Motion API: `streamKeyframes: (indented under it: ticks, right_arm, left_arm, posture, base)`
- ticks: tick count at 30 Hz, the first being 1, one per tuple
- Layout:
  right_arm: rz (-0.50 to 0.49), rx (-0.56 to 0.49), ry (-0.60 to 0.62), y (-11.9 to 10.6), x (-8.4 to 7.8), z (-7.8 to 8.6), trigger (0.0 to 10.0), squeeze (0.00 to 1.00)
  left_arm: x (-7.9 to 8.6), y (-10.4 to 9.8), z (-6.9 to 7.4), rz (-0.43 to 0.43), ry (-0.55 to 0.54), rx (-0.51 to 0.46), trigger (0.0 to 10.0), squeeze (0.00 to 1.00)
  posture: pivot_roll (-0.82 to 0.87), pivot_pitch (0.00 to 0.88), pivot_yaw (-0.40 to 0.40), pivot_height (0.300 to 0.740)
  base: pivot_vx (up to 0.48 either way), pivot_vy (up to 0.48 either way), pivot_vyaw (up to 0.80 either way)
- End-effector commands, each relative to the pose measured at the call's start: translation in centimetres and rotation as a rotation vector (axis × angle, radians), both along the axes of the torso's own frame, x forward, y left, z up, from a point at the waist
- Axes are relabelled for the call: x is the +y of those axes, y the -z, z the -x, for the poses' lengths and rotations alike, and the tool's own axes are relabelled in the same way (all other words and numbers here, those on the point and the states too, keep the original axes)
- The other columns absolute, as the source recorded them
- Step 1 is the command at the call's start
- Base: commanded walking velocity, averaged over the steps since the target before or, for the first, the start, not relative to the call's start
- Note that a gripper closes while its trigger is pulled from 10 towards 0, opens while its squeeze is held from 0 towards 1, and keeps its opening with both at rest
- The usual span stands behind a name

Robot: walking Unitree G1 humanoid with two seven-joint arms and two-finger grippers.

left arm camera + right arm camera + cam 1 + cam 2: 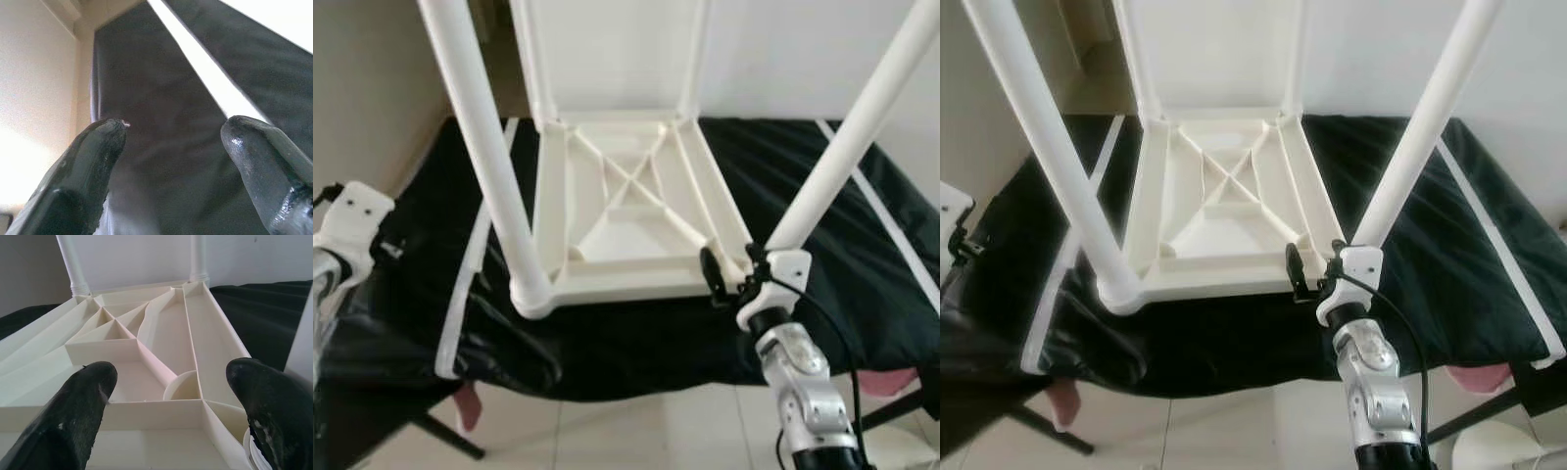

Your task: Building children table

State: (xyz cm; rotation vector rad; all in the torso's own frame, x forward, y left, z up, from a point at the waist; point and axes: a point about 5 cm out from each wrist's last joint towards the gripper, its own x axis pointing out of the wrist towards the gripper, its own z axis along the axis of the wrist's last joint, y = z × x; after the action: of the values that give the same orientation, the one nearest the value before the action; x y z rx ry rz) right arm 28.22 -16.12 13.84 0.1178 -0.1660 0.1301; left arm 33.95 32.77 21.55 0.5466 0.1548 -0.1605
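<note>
White plastic is what you see most: the little table top (636,211) lies upside down on a black cloth (803,284), with its ribbed underside facing up. Take that table top as your marker for everything else.

Four white legs stick up out of its corners. The near left leg (484,157) stands in the near left corner and leans toward you. The near right leg (847,147) rises from the near right corner. The two far legs (72,262) stand at the far corners, by the pale wall.

Your right gripper (729,274) is at the near right corner of the table top, right by the foot of the near right leg. Its two black fingers (78,406) are spread wide and hold nothing. In the right wrist view you look between them, across the near edge of the table top, at a round socket (183,384) just inside it.

Your left gripper (171,161) is well off to the left of the table top, over the black cloth. Its fingers are spread apart too, with nothing between them. A white stripe (205,73) runs along the cloth there.

Below the near edge of the table top you can see a tiled floor (636,426).
</note>
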Motion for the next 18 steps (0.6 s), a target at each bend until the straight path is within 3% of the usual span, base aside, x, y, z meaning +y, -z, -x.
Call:
streamKeyframes:
  ticks: [1, 4, 6, 7, 9, 10, 12, 14, 15, 16, 18]
  right_arm:
    - [-0.017, 0.03, 0.068, 0.8, -1.1, 0.2, 10.0, 0.0]
    - [-0.024, 0.035, 0.1, 1.0, -1.6, 0.4, 10.0, 0.0]
    - [-0.018, 0.046, 0.13, 1.4, -2.5, 0.6, 10.0, 0.0]
    - [-0.018, 0.046, 0.13, 1.4, -2.5, 0.6, 10.0, 0.0]
    - [-0.007, 0.057, 0.14, 1.6, -3.0, 0.7, 10.0, 0.0]
    - [-0.007, 0.057, 0.14, 1.6, -3.0, 0.7, 10.0, 0.0]
    - [0.004, 0.07, 0.136, 1.8, -3.2, 0.6, 10.0, 0.0]
    - [0.004, 0.07, 0.136, 1.8, -3.2, 0.6, 10.0, 0.0]
    - [0.033, 0.094, 0.107, 2.2, -2.4, 0.5, 10.0, 0.0]
    - [0.033, 0.094, 0.107, 2.2, -2.4, 0.5, 10.0, 0.0]
    - [0.05, 0.115, 0.072, 2.7, -1.3, 0.5, 10.0, 0.0]
  left_arm:
    - [0.2, 0.1, -1.0, 0.027, -0.157, -0.077, 10.0, 0.0]
    - [-1.4, -0.4, -2.5, 0.126, -0.145, -0.11, 10.0, 0.0]
    - [-3.6, -0.7, -3.7, 0.226, -0.088, -0.133, 10.0, 0.0]
    - [-3.6, -0.7, -3.7, 0.226, -0.088, -0.133, 10.0, 0.0]
    - [-5.6, -0.9, -4.5, 0.278, -0.015, -0.146, 10.0, 0.0]
    - [-5.6, -0.9, -4.5, 0.278, -0.015, -0.146, 10.0, 0.0]
    - [-7.4, -1.0, -5.2, 0.29, 0.056, -0.165, 10.0, 0.0]
    - [-7.4, -1.0, -5.2, 0.29, 0.056, -0.165, 10.0, 0.0]
    - [-10.5, 0.1, -5.6, 0.333, 0.19, -0.13, 10.0, 0.0]
    - [-10.5, 0.1, -5.6, 0.333, 0.19, -0.13, 10.0, 0.0]
    - [-13.0, 1.4, -5.6, 0.365, 0.299, -0.084, 10.0, 0.0]
  posture:
    - [-0.04, 0.053, 0.034, 0.74]
    - [-0.06, 0.059, 0.05, 0.74]
    - [-0.08, 0.063, 0.059, 0.74]
    - [-0.08, 0.063, 0.059, 0.74]
    - [-0.08, 0.064, 0.064, 0.74]
    - [-0.08, 0.064, 0.064, 0.74]
    - [-0.09, 0.064, 0.065, 0.74]
    - [-0.09, 0.064, 0.065, 0.74]
    - [-0.09, 0.065, 0.06, 0.74]
    - [-0.09, 0.065, 0.06, 0.74]
    - [-0.09, 0.069, 0.053, 0.74]
  base:
    - [0.0, 0.0, 0.0]
    - [0.0, 0.0, 0.0]
    - [0.0, 0.0, 0.0]
    - [0.0, 0.0, 0.0]
    - [0.0, 0.0, 0.0]
    - [0.0, 0.0, 0.0]
    - [0.0, 0.0, 0.0]
    - [0.0, 0.0, 0.0]
    - [0.0, 0.0, 0.0]
    - [0.0, 0.0, 0.0]
    - [0.0, 0.0, 0.0]
